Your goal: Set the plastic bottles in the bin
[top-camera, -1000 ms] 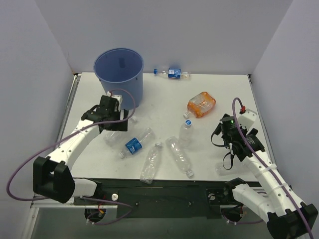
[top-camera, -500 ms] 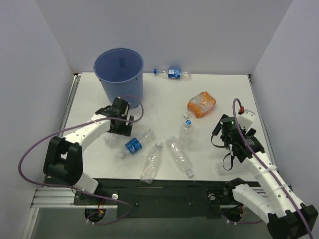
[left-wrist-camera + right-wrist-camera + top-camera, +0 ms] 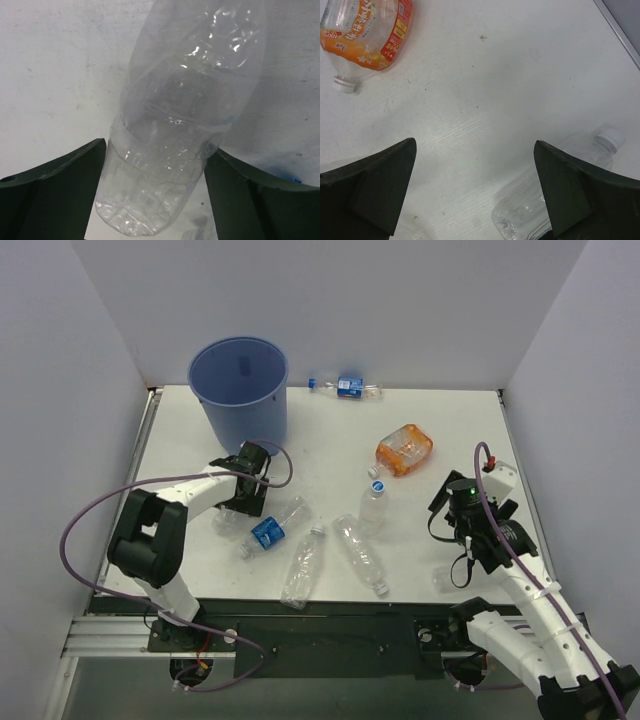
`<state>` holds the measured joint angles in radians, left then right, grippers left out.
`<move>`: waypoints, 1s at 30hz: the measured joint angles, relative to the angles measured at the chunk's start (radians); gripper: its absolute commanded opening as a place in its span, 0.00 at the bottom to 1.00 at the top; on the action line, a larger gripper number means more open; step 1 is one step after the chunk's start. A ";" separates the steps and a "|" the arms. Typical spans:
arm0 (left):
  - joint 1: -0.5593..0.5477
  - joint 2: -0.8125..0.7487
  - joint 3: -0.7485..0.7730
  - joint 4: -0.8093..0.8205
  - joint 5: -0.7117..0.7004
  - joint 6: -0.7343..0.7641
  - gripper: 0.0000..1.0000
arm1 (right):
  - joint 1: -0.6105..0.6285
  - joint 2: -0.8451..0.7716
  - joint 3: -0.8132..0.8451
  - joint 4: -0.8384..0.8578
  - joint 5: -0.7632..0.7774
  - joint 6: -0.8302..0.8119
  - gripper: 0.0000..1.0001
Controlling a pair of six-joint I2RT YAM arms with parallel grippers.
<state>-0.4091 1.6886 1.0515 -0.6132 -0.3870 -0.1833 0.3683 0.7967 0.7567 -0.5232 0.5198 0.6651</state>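
1. At the far left corner of the table (image 3: 330, 435) stands the bin (image 3: 246, 430), upright with its wide mouth facing up.
2. Just on the near side of the bin, the left gripper (image 3: 155, 150) hangs low over the tabletop with its jaws spread wide. One of its fingers (image 3: 50, 192) sits on each side of a clear bottle (image 3: 185, 100) that lies flat on the table. Both fingers are right up against the bottle's sides near its base end. The thin wall doesn't look squashed, and I can't tell whether they are actually pressing on it.
3. Close beside that one, a little nearer the near edge, lies the blue-label bottle (image 3: 268, 528), slanted on its side.
4. Toward the middle of the near edge, a plain bottle (image 3: 302, 570) and a crumpled bottle (image 3: 360, 553) lie on their sides, angled away from each other and not touching.
5. Just beyond the crumpled one is a blue-capped bottle (image 3: 372, 502), its cap pointing toward the far edge.
6. Further toward the far right lies the orange-labelled bottle (image 3: 404, 449), on its side, with a white cap that shows in the right wrist view.
7. Along the middle of the far edge rests a small bottle (image 3: 347, 387) with a blue band.
8. Over by the right edge, the right gripper (image 3: 475, 145) is held above the table with its jaws wide apart and only tabletop between them.
9. A white-capped bottle (image 3: 555, 192) lies just beside one of the right gripper's fingers, toward the near right corner.
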 measured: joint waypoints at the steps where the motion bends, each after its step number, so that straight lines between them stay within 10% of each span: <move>1: 0.000 0.009 0.000 0.000 0.001 -0.003 0.76 | 0.000 -0.001 -0.003 0.000 0.000 0.000 0.98; 5: -0.002 0.019 0.003 0.000 0.009 -0.012 0.48 | 0.000 -0.002 -0.013 -0.001 0.000 0.000 0.98; 16: -0.056 -0.140 0.075 -0.129 0.060 -0.002 0.14 | 0.000 -0.008 -0.014 0.000 0.000 -0.004 0.97; 30: -0.095 -0.335 0.622 -0.143 0.250 0.024 0.03 | 0.000 -0.056 -0.029 0.011 0.005 -0.002 0.96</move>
<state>-0.5041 1.3540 1.6737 -0.7563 -0.1371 -0.1589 0.3683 0.7410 0.7273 -0.5121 0.5247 0.6628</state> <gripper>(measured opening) 0.571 0.967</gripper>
